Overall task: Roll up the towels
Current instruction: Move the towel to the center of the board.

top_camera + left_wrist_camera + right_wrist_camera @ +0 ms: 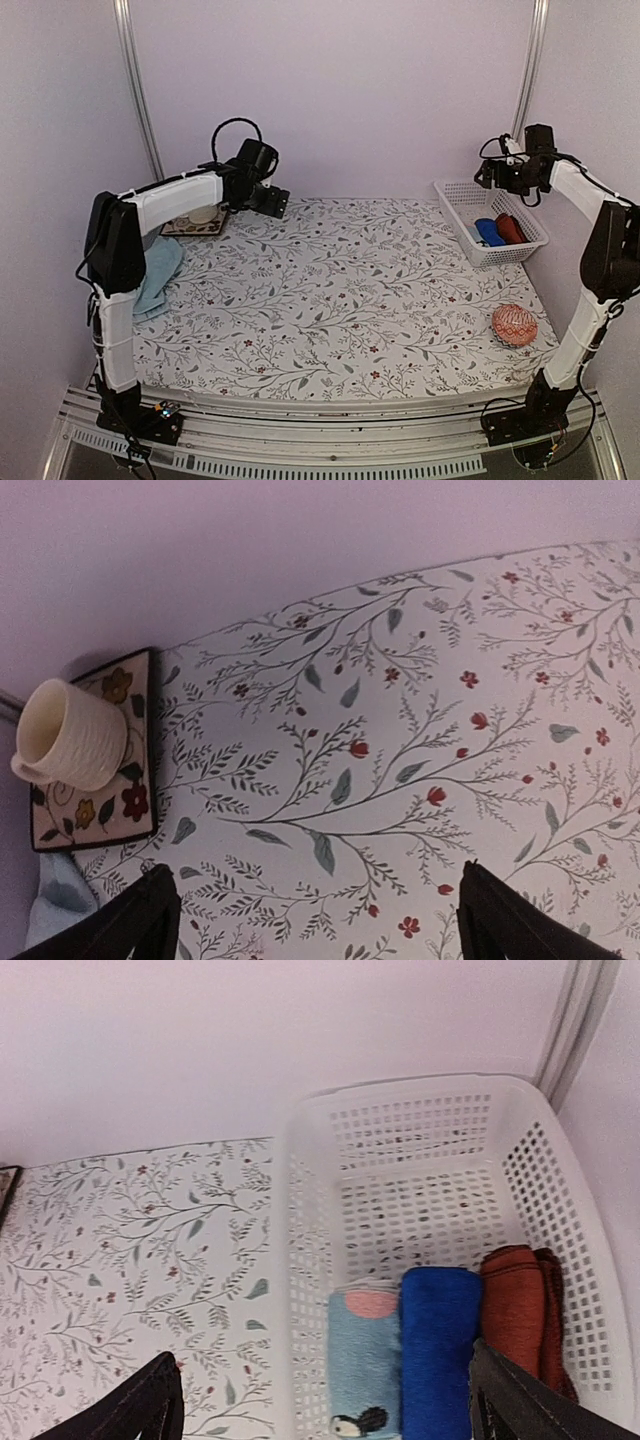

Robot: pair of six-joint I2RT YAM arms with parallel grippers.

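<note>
Towels lie apart: the maroon towel [515, 1305] rolled inside the white basket [410, 1125], the pale blue towel [155, 272] unrolled well across the bench [340, 300] from that basket, under the left arm [180, 195]. Left gripper [315, 925] and right gripper [325, 1405] both hang spread, holding nothing. Folding back to reach it, the left arm could probably shove the blue towel off the bench edge.

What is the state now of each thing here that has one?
White plastic lattice basket: upright, holds three rolls.
Dark red cloth towel: rolled, in it.
Bright blue cloth: rolled, in it.
Light blue patterned cloth: rolled, in it.
Pale blue cloth towel: unrolled, loose at the table's left edge.
Cream cup: on a flowered square coaster.
Left end effector: open, empty.
Right end effector: open, empty.
</note>
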